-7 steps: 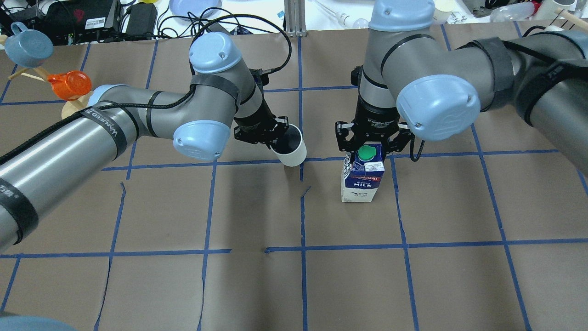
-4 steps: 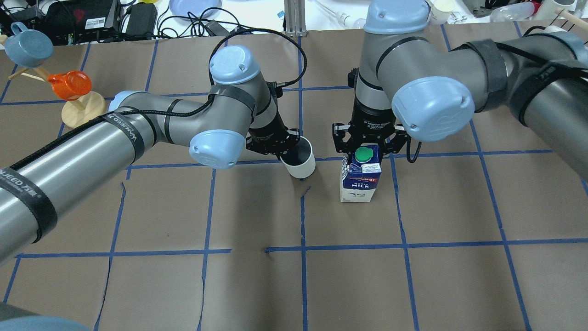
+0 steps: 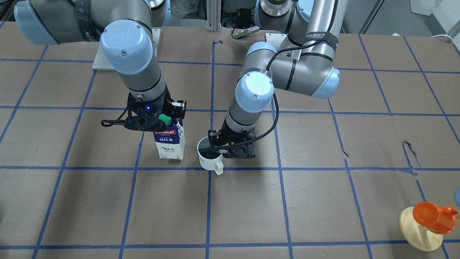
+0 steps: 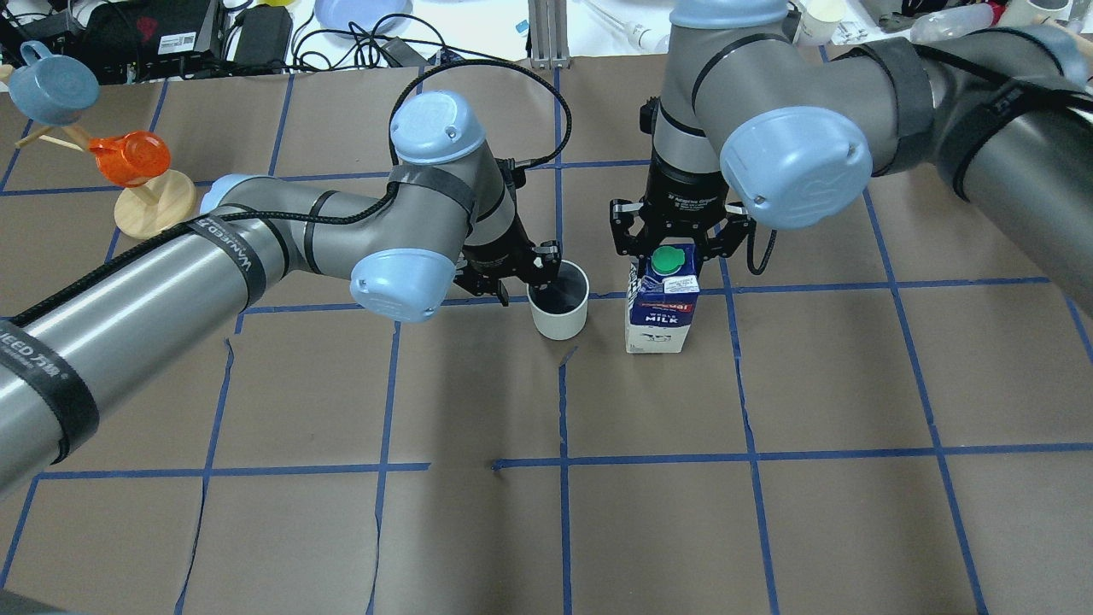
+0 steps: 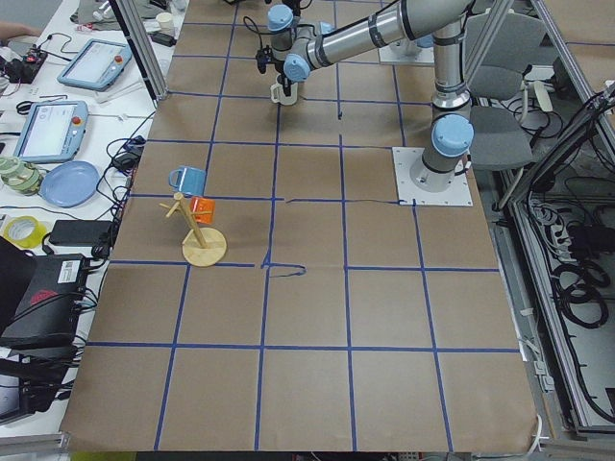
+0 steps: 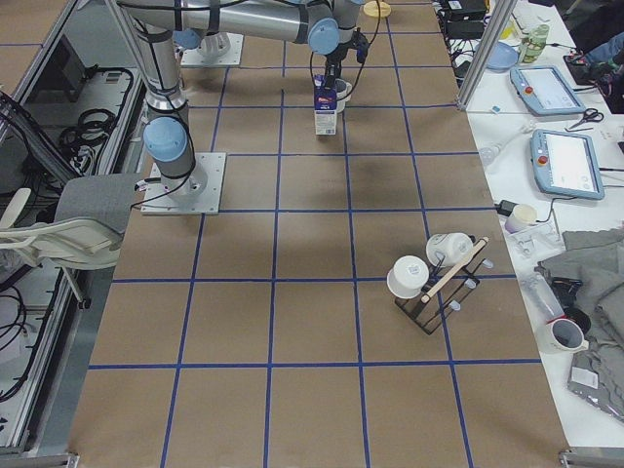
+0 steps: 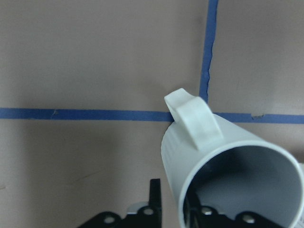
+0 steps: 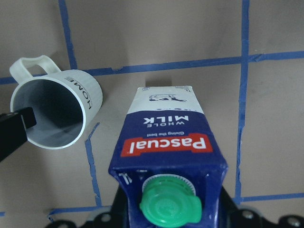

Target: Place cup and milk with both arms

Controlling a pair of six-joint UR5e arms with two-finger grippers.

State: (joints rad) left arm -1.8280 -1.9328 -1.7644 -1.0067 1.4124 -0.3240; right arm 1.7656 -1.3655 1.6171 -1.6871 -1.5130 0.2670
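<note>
The cup (image 4: 559,318), a white mug with a dark inside, stands upright near a blue tape crossing; its handle (image 3: 217,167) points away from the robot. My left gripper (image 4: 538,284) is opening at the cup's rim, one finger inside and one outside. The milk (image 4: 659,320), a blue and white carton with a green cap, stands just right of the cup. My right gripper (image 4: 673,249) is shut on the carton's gable top. The right wrist view shows the milk (image 8: 166,128) and the cup (image 8: 80,90) side by side. The cup rests on the table.
A wooden stand (image 4: 141,209) at the far left holds an orange cup (image 4: 128,158) and a blue cup (image 4: 51,85). A rack with white mugs (image 6: 434,278) stands far off on the robot's right. Cables and gear line the far edge.
My left arm has carried the cup to the right and a little toward the robot. My right arm has shifted the milk left and away. Cup and milk are now closer together.
</note>
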